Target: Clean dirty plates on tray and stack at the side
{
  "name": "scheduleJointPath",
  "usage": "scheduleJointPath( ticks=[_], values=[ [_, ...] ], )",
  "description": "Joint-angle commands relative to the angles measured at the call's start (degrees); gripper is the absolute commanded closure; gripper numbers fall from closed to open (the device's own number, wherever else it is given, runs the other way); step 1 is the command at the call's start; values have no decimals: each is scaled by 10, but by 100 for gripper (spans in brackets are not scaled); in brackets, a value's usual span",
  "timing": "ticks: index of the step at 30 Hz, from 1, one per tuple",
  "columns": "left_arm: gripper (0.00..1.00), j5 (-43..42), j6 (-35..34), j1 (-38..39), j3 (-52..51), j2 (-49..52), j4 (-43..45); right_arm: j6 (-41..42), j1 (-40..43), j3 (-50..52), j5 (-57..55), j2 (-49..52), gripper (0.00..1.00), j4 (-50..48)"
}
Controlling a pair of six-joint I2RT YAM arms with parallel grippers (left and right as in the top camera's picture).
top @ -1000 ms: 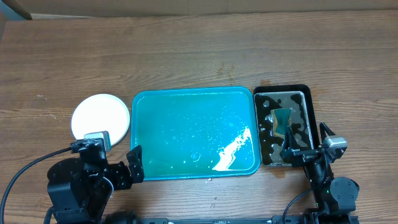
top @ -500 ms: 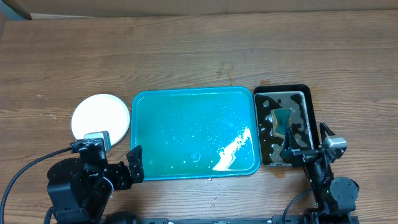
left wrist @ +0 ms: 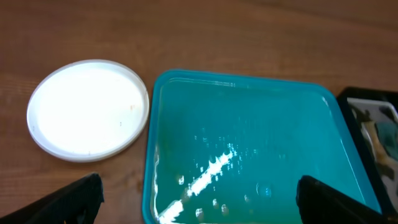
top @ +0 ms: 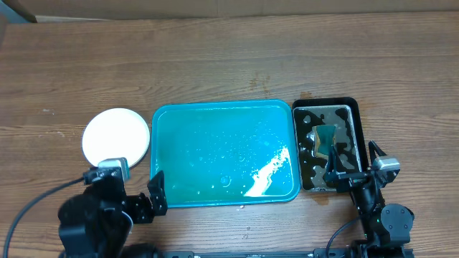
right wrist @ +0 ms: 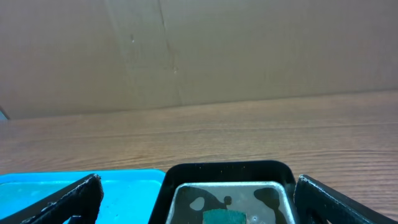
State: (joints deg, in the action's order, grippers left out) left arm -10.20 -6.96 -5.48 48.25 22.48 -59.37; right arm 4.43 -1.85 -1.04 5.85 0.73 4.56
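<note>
The left tool (left wrist: 200, 202) is hanging released, its jaws spread wide over the near rim of the tray (top: 215, 143). Compared with a second ago, the left arm is sitting a little further toward 6 o'clock: its wrist block was covering the near edge of the plates (top: 115, 135) and is still covering part of it. The plates are resting on the tabletop (top: 215, 64) at the tray's 9 o'clock, just beside its rim without touching; only the top white one is showing, so how many are lying beneath cannot be told. The tray is carrying only a wet film and droplets. The right tool (right wrist: 199, 199) is staying where it was, jaws also wide and gripping nothing, at the 6 o'clock end of the black tray (top: 356, 122), where a sponge (top: 324, 137) is lying in water.
</note>
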Motion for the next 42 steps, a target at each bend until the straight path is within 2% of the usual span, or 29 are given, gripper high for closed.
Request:
scheduleJointPath(
  ticks=[1, 10, 16, 24, 28, 33, 42],
  values=[
    [0, 19, 12, 19, -69, -58, 39, -3, 4, 6, 4, -6, 0, -3],
    [0, 16, -17, 49, -284, -218, 215, -4, 4, 6, 4, -6, 0, -3],
    [0, 16, -25, 71, -370, -223, 360, -4, 4, 6, 4, -6, 0, -3],
    [0, 17, -24, 74, -482, -223, 624, -3, 4, 6, 4, -6, 0, -3],
    [0, 14, 9, 74, -480, -223, 639, -3, 4, 6, 4, -6, 0, -3],
    [0, 14, 12, 74, -480, -223, 555, -3, 4, 6, 4, -6, 0, -3],
    [0, 16, 12, 74, -480, -223, 557, -4, 4, 6, 4, -6, 0, -3]
  ],
)
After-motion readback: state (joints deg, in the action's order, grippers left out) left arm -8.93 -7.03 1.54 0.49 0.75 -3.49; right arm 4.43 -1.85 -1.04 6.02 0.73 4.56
